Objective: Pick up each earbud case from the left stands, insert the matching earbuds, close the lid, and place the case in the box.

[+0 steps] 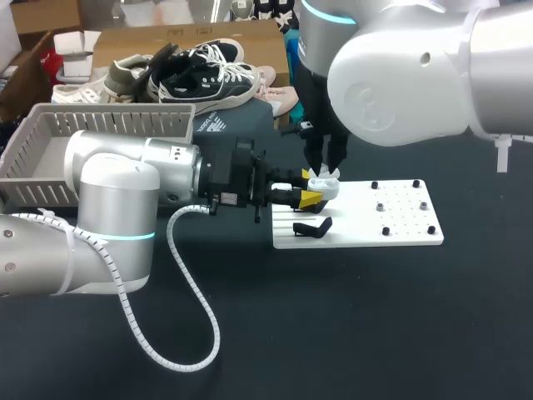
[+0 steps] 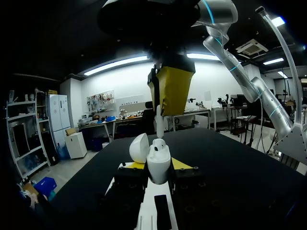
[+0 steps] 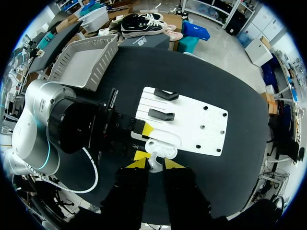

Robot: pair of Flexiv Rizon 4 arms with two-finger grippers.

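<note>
L gripper (image 2: 158, 168) clamped on earbud case (image 2: 159, 163). Case upright, lid (image 2: 139, 147) open, at edge of white board (image 1: 391, 218). R gripper (image 3: 154, 164) directly above, fingers pinching earbud (image 2: 159, 128); stem at case mouth, contact unclear. Box (image 1: 117, 110) far-left, well apart.

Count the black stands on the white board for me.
2. One black stand lies nearer the grey basket, the other beside it, nearer the right gripper; both on the white board. A third may be hidden beneath that gripper.
</note>
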